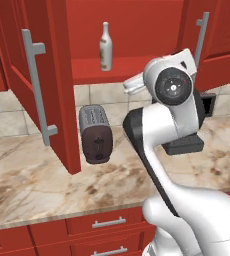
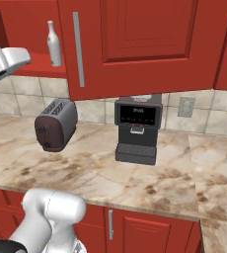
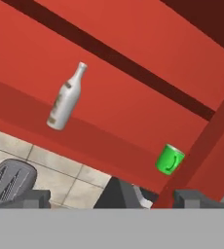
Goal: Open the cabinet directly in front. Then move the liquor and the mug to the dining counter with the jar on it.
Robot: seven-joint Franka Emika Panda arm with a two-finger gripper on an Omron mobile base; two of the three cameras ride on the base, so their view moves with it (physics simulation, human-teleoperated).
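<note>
The red cabinet (image 1: 37, 85) stands open, both doors swung out. On its shelf the pale liquor (image 1: 105, 47) stands upright; it is at the left of the hand view as the liquor (image 3: 65, 99) and at the upper left of the right base view (image 2: 54, 44). The green mug (image 3: 170, 159) sits on the same shelf, to the right of the bottle and close to the cabinet's side wall. My gripper (image 3: 116, 198) is open and empty, a little above and in front of the shelf, apart from both. The dining counter and the jar are out of view.
A dark toaster (image 1: 94, 134) and a black coffee machine (image 2: 136, 129) stand on the marbled counter (image 1: 32, 190) under the cabinet. The open left door's bar handle (image 1: 37, 85) juts toward me. The right door (image 2: 140, 44) hangs over the coffee machine. Red drawers (image 1: 107, 222) run below.
</note>
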